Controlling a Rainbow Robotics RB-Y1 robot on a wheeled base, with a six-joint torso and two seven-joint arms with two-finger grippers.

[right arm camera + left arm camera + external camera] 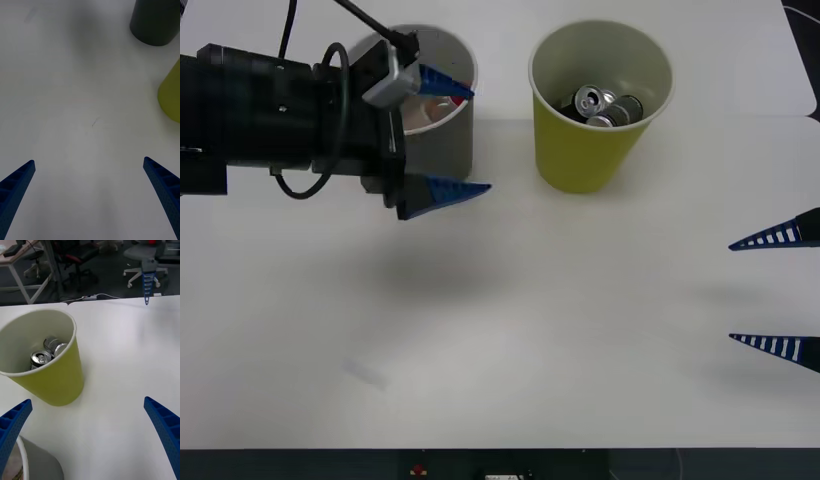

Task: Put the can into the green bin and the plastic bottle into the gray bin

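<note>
Left tool [448, 140] hangs open over the gray bin [450, 140] — bottle apparently released. Draw back left, away from the bin. Right tool [776, 292] idles open at the surface's right edge.

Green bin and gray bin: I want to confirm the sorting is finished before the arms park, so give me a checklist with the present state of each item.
1. Cans inside the green bin: ok, several silver-topped cans lie in it.
2. The task's own can among them: cannot tell.
3. Plastic bottle in the gray bin: cannot tell; a bit of red shows inside, the left arm covers the rest.
4. Left gripper empty: ok, open at the gray bin's rim.
5. Right gripper empty: ok, open over bare table.
6. Both bins upright: ok.
</note>
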